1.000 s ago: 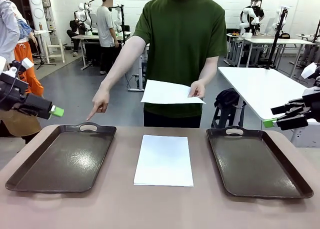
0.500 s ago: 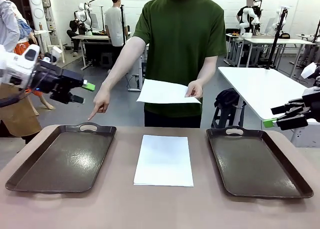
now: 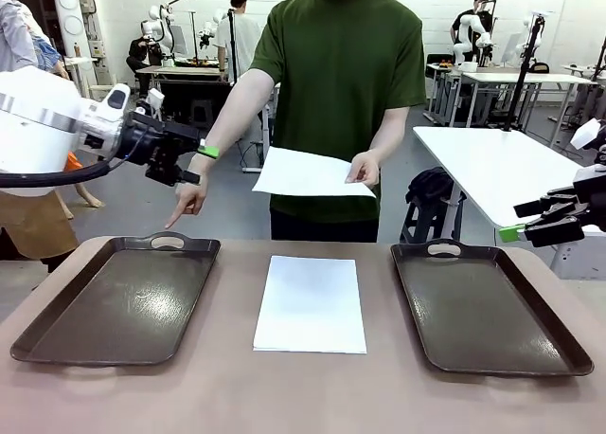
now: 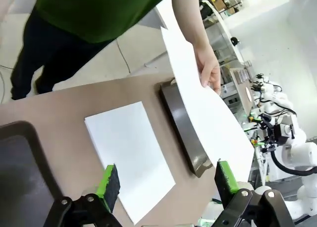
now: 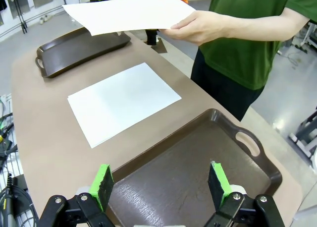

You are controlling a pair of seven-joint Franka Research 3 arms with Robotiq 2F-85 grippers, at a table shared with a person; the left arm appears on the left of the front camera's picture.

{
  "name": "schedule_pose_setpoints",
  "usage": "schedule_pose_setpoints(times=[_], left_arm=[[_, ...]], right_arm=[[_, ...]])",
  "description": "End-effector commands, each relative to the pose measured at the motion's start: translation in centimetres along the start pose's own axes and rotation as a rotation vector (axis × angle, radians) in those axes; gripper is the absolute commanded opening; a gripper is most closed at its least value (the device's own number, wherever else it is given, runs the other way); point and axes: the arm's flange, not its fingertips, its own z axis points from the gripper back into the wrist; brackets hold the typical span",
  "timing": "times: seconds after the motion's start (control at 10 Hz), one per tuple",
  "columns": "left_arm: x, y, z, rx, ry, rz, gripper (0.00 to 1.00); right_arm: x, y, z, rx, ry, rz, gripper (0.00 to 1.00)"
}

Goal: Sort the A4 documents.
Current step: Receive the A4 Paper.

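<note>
Across the brown counter (image 3: 312, 396) stands a person (image 3: 346, 74) in green. On it, the left tray (image 3: 114, 306) and right tray (image 3: 488, 306) flank the A4 documents (image 3: 311, 303) stacked between them. One hand (image 3: 365, 169) holds another sheet (image 3: 308, 173) above the far edge, while the other hand (image 3: 189, 199) points at the left tray. Just beside that pointing arm the left pincer (image 3: 199, 165) hovers released. Off the counter's right edge, the right pincer (image 3: 514, 221) hangs released too.

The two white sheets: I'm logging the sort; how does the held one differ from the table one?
The held sheet hangs in the air, pinched by the person's hand; the table sheet lies flat between the left tray and right tray. The held sheet runs crosswise in the front view; the table sheet runs lengthwise. Both are plain white.
</note>
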Motion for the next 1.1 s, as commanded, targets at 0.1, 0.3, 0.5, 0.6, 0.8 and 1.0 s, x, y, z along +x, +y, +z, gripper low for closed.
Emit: schedule_pose_setpoints(times=[0.1, 0.3, 0.5, 0.6, 0.8, 1.0], left_arm=[[1.8, -0.7, -3.8, -0.092, 0.053, 0.06, 1.0], [2.1, -1.5, -6.0, -0.161, 0.086, 0.077, 1.0], [2.1, -1.7, -8.1, -0.223, 0.112, 0.119, 1.0], [2.1, -1.7, -9.1, -0.245, 0.126, 0.149, 1.0], [2.1, -1.9, -10.4, -0.249, 0.14, 0.192, 1.0], [1.9, -1.6, -11.8, -0.256, 0.137, 0.247, 1.0]], right_arm=[[-0.1, -0.2, -0.4, 0.008, -0.018, 0.012, 1.0], [-0.1, -0.2, -0.4, 0.008, -0.018, 0.012, 1.0], [-0.1, -0.2, -0.4, 0.008, -0.018, 0.012, 1.0], [-0.1, -0.2, -0.4, 0.008, -0.018, 0.012, 1.0], [-0.1, -0.2, -0.4, 0.008, -0.018, 0.012, 1.0], [-0.1, -0.2, -0.4, 0.008, -0.018, 0.012, 1.0]])
